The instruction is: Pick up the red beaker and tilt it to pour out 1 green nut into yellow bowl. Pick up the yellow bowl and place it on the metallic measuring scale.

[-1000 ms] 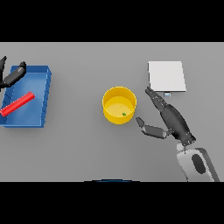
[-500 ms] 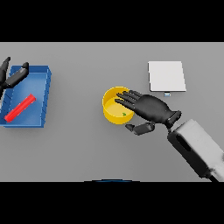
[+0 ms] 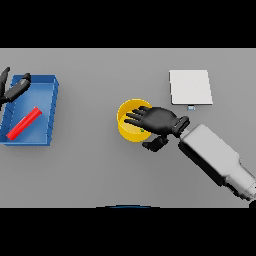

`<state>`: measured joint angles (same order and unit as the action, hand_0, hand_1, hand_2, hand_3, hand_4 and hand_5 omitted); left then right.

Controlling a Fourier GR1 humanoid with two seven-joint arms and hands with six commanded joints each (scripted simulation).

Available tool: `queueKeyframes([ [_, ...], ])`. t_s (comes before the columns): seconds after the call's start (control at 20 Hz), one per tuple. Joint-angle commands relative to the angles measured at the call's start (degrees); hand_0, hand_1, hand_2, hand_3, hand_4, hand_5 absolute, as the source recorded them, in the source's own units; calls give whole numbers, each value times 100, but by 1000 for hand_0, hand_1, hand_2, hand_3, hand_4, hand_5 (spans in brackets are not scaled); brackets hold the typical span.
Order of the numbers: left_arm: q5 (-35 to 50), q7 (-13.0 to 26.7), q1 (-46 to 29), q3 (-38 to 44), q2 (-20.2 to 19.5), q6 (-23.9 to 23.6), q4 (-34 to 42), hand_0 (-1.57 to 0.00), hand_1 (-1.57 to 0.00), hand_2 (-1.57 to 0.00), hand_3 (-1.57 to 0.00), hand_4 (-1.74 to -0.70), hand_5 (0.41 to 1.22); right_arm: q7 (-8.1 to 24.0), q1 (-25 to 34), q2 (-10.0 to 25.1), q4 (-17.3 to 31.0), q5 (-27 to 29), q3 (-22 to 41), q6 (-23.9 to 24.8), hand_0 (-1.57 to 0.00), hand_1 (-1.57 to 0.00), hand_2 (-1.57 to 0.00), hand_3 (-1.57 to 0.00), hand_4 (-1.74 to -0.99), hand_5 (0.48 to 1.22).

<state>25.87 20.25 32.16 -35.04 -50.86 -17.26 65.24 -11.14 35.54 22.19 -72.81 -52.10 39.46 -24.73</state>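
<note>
The yellow bowl stands at the table's middle, with a green nut just showing inside it under my fingers. My right hand lies over the bowl's right half, fingers spread across the opening and thumb curled at the near right rim, not clearly closed on it. The red beaker lies on its side in the blue tray at the left. My left hand rests open at the tray's far left corner. The metallic measuring scale sits to the bowl's far right.
The grey table carries only the tray, the bowl and the scale. My right forearm crosses the near right part of the table.
My right hand swung from beside the bowl's right side to over the bowl, turning palm down. The red beaker rolled slightly in the tray. The left hand stayed put.
</note>
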Motion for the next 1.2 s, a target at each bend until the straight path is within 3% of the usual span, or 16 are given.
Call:
queueKeyframes([
  [0.0,20,50,35,24,-40,18,20,1,1,1,1,-724,688,-77,74,-11,71,-39,64,-18,1,1,1,1,-1250,708],
  [0.35,47,-76,-21,55,-49,32,11,1,1,1,1,-718,688,-24,400,-212,529,-84,236,-362,1,1,1,1,-1297,753],
  [0.5,13,-59,-55,36,-97,-11,60,1,1,1,1,-713,686,262,395,-366,574,8,150,-524,-3,-16,-19,-43,-1336,810],
  [0.6,84,-145,-107,98,-153,25,113,1,1,1,1,-714,691,174,362,-376,639,3,159,-484,-287,-236,-176,-173,-1387,873],
  [0.65,85,-58,-112,65,-172,42,164,1,1,1,1,-716,692,104,416,-380,703,-61,212,-462,-544,-473,-310,-262,-1420,943],
  [0.8,58,-102,-75,63,-131,51,89,1,1,1,1,-719,693,52,408,-328,630,-50,236,-465,-1045,-1009,-870,-574,-1552,1079],
  [0.9,76,-147,-128,88,-162,-13,180,1,1,1,1,-724,696,-98,387,-253,617,24,214,-381,-1235,-1211,-1122,-834,-1614,1130],
  [1.0,66,-119,-121,87,-177,12,119,1,1,1,1,-725,698,-41,427,-250,592,7,283,-395,-1356,-1341,-1192,-1041,-1660,1163],
  [1.15,21,-60,-21,41,-130,59,54,1,1,1,1,-719,697,-80,422,-210,590,35,251,-268,-1461,-1453,-1264,-1218,-1699,1191],
])
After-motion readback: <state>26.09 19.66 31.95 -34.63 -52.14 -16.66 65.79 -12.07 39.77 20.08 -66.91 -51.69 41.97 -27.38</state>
